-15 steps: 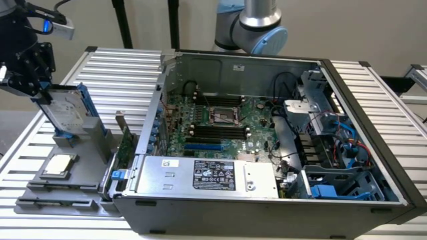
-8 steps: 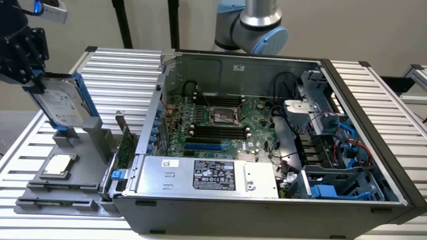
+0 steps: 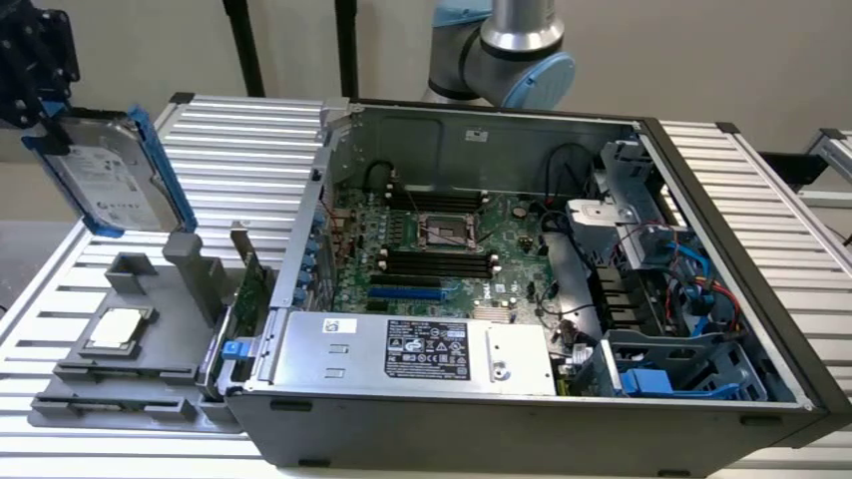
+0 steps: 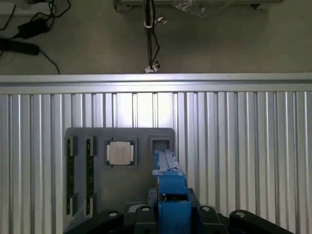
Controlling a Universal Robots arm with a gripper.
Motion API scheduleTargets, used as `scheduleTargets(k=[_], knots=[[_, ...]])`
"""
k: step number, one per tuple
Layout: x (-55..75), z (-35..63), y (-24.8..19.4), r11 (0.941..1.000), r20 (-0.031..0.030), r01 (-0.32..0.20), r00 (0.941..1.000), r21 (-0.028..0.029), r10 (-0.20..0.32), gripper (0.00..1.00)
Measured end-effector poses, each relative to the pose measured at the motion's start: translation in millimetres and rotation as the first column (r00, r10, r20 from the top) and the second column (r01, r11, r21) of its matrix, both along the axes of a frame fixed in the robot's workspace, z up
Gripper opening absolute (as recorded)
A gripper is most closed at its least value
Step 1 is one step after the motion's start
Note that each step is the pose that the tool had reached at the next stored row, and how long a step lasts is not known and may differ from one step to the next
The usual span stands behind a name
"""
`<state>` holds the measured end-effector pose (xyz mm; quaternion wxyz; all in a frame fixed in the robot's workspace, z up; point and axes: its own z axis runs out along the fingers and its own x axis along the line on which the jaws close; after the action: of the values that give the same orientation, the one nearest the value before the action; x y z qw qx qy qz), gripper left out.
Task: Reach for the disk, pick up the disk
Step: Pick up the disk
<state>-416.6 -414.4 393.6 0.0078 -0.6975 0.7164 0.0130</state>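
Jaws of the gripper [image 3: 44, 118] [image 4: 173, 217] clenched on the disk [image 3: 114, 175] [image 4: 168, 178], gripping it at its upper end.

Tabletop [image 3: 239, 130] [image 4: 243, 146]: ribbed aluminium slats running across the whole work area.

Computer case [image 3: 533, 424]: dark tower lying on its side on the tabletop, side panel off, motherboard [image 3: 440, 249] exposed. Silver power supply [image 3: 413, 349] with a black label sits along the near wall. Blue cables and blue plastic parts are in the bay at the exterior view's right.

Robot arm [image 3: 513, 50]: grey joint with a blue cap behind the case.

Grey fixture [image 3: 147, 289] [image 4: 122, 136]: moulded holder on the tabletop, just beside the case at the exterior view's left, with upright slots and flat pockets.

Disk: held in the air at the exterior view's far left, above the fixture and clear of it, standing nearly upright with a slight tilt. Flat silver-grey metal face with a white printed label, text too small to read. Blue plastic rails run along both long edges. In the wrist view it is seen edge-on as a narrow blue strip between the dark jaw bodies, lined up over the fixture near an open slot.

CPU chip [image 3: 118, 329] [image 4: 121, 152]: small square, silver lid, lying flat in a pocket of the fixture.
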Motion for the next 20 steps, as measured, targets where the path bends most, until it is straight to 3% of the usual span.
scheduleTargets(k=[9,20], knots=[[22.8,40.7,-4.0,1.0000,0.0001,-0.003,1.0000,0.0087,0.003,0.33],[72.4,87.9,-10.9,0.9998,-0.0016,-0.003,1.0000,0.0178,0.003,0.33]])
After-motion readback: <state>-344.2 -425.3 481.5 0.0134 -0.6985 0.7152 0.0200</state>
